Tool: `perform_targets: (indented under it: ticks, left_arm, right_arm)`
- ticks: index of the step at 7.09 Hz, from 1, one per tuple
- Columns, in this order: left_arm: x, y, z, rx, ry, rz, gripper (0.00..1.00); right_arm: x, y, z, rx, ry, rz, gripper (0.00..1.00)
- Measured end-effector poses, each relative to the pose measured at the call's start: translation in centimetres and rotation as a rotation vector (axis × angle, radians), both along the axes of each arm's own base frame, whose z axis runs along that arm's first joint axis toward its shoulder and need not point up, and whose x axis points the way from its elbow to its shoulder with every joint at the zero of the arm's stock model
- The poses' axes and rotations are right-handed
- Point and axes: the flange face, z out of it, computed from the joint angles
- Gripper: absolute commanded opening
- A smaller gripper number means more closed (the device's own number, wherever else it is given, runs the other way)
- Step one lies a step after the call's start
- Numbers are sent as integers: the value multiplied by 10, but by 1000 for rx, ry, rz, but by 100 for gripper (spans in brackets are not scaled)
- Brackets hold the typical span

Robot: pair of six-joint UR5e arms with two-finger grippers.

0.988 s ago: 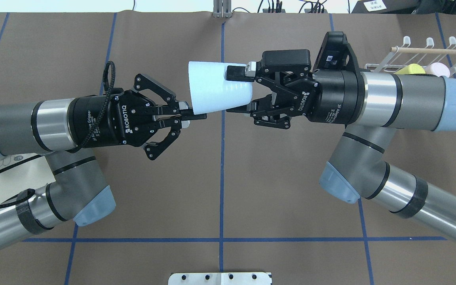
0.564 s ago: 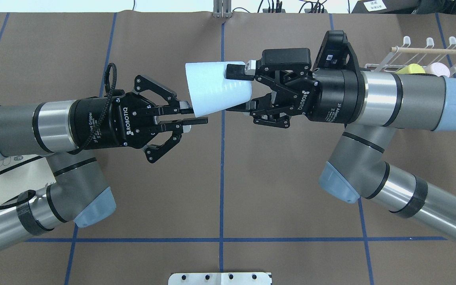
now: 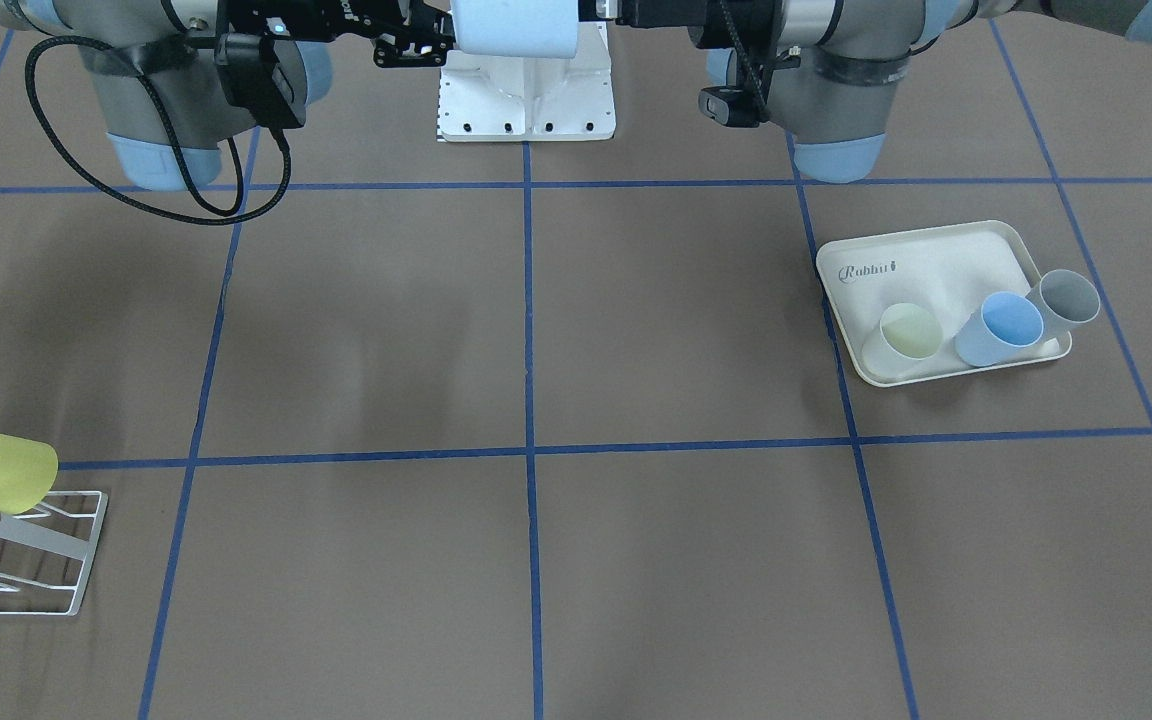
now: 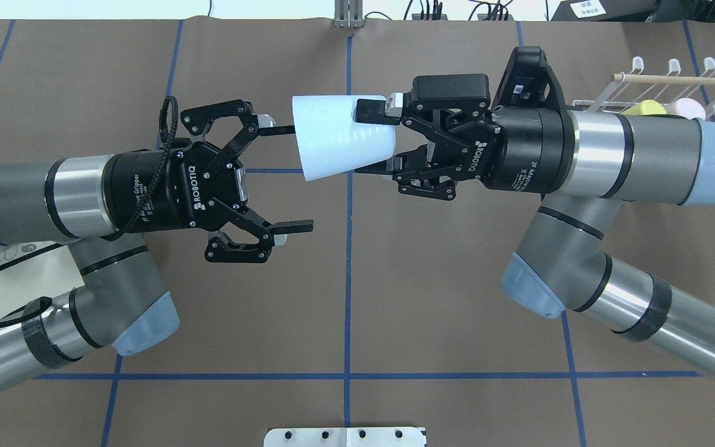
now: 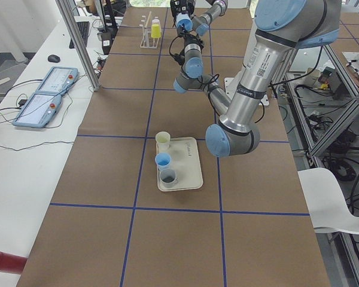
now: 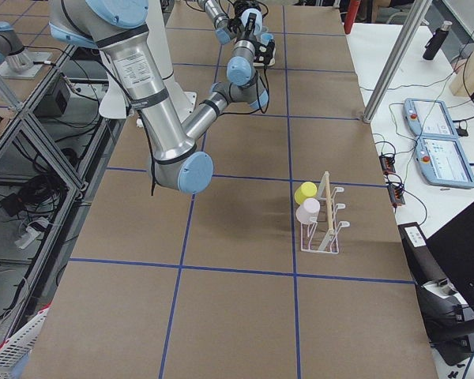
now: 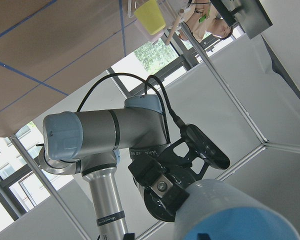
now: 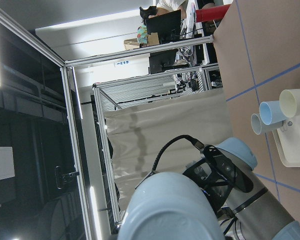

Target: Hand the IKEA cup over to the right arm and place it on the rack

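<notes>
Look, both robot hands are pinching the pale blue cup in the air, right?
No. Only the right end effector pinches the pale blue cup in the air; the left end effector is open, as the overhead exterior view shows.

Overhead: set high behind the robot [image 4: 612, 155], facing forward and down, close over the table [image 4: 345, 298] middle, rack [image 4: 674, 79] at upper right. Front-facing: from the opposite side, steeply down, wider, sharing that rack at lower left, tray [image 3: 946, 262] at right. Side views: distant, from either table end, along its length. Wrist views: angled up into the room, tight on the cup [image 7: 235, 212], also mid-frame overhead.
</notes>
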Motion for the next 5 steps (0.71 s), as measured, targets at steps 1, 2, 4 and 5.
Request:
perform_targets:
  ticks: [1,2,4,5]
  left_arm:
    - [-6,-5,2,5,-5,-21,100]
    - [-15,-15,6,6,-18,-53,100]
    - [-37,-41,23,30,-82,-136,100]
    - [-45,-52,30,79,-148,-189,100]
  right_arm:
    - [2,-1,1,-1,2,4,23]
    - [7,-5,8,-7,13,18,22]
    - [27,-25,40,-14,88,105,22]
    - [39,-36,67,-10,171,173,22]
